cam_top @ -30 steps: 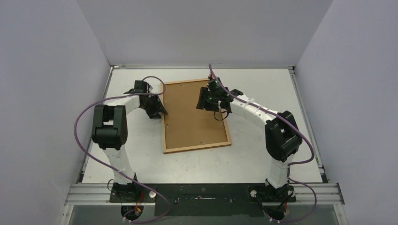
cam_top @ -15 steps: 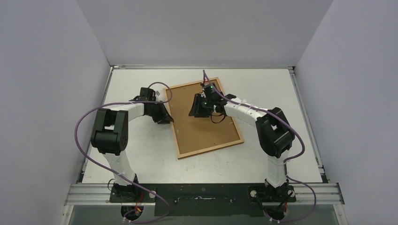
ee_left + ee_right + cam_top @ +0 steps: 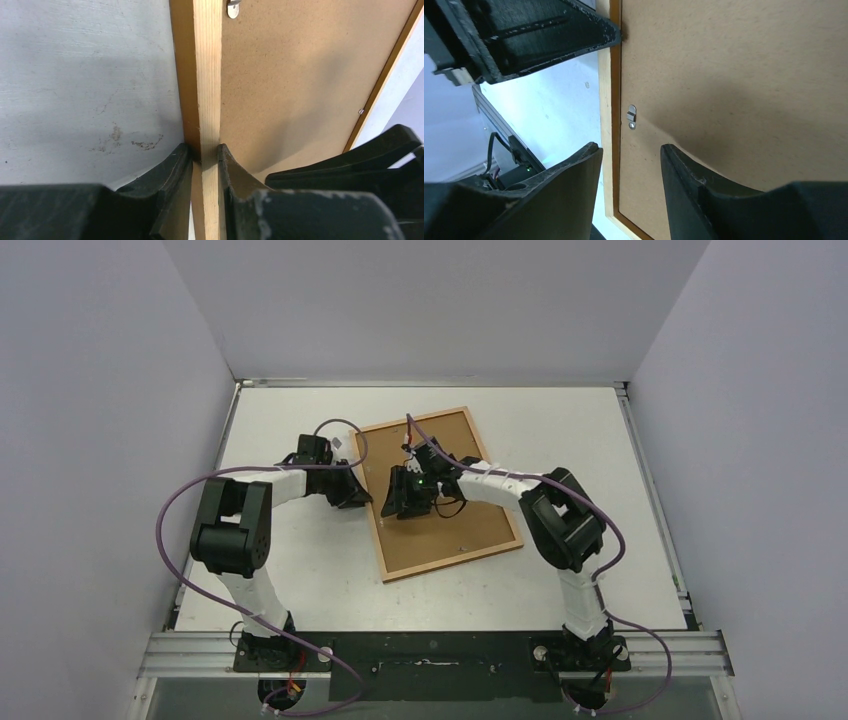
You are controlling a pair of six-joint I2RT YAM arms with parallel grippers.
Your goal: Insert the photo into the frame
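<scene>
The frame point(image 3: 450, 560), orange-brown wood, lies face down and skewed on the table with the brown fibreboard backing panel point(image 3: 470, 510) in it. My left gripper point(image 3: 362, 498) is shut on the frame's left rail point(image 3: 207, 75), one finger on each side point(image 3: 204, 150). My right gripper point(image 3: 400, 502) is open just above the backing by the same rail point(image 3: 610, 125), its fingers straddling the rail's inner edge point(image 3: 630, 148) and holding nothing. A small metal turn clip point(image 3: 631, 116) lies ahead of it. The photo is not in view.
Grey walls enclose the white table point(image 3: 290, 570) on the left, back and right. The two gripper heads are close together at the frame's left rail; the left one shows in the right wrist view point(image 3: 524, 35). Purple cables loop over both arms.
The frame's near end has swung to the right with the left gripper on its rail. My right gripper has moved left across the backing to the left rail.
</scene>
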